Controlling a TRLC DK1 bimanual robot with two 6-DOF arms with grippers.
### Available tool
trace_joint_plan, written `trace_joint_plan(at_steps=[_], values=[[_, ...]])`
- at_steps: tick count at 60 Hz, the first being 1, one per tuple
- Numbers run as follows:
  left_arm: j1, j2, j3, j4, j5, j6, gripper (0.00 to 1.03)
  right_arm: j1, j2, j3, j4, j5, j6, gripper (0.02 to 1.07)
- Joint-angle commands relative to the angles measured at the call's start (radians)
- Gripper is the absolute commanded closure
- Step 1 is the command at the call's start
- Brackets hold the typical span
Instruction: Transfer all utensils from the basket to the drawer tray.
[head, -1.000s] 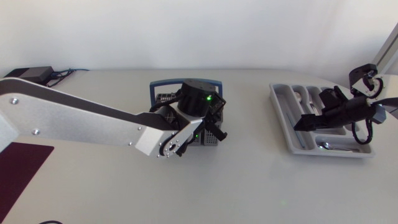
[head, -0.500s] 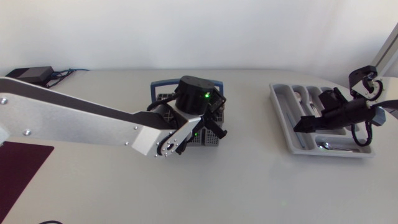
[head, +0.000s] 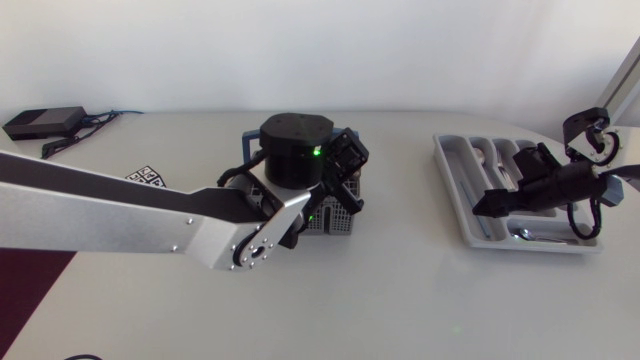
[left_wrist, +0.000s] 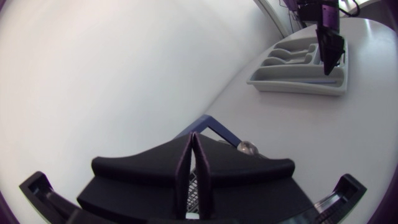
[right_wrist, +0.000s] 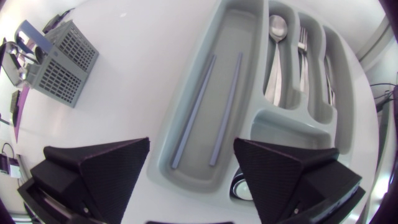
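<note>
One pickup pending: left gripper (left_wrist: 194, 140) is sitting pinched closed over the basket (right_wrist: 65, 65), nothing visibly held, spoon (left_wrist: 247, 147) beside it. Next move is calling for opening and realigning. Farther off, right gripper (right_wrist: 191, 142) is hovering open above the tray (right_wrist: 245, 34).

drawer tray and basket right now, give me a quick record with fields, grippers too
left gripper: shut, nothing seen in it, over the basket
basket: grey mesh, blue handle, a round utensil head showing inside
right gripper: open, over the drawer tray
drawer tray: two chopsticks in the long compartment; spoon and forks in narrower ones
task: not finished
</note>
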Motion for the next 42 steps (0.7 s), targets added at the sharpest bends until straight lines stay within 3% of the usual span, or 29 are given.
trace_joint_plan(at_steps=[1, 8, 21, 42], values=[[-0.014, -0.036, -0.036, 0.034, -0.024, 0.058, 1.00, 0.011, -0.025, -0.032, 0.007, -0.003, -0.013, 0.10], [-0.023, -0.045, -0.063, 0.109, -0.044, 0.126, 1.00, 0.015, -0.040, -0.042, 0.007, -0.004, -0.015, 0.10], [-0.023, -0.085, -0.080, 0.151, -0.055, 0.138, 1.00, 0.034, -0.099, -0.070, 0.005, -0.015, -0.024, 0.10], [-0.040, -0.220, -0.066, 0.116, -0.081, 0.069, 1.00, 0.149, -0.381, -0.140, -0.046, -0.109, -0.038, 0.10]])
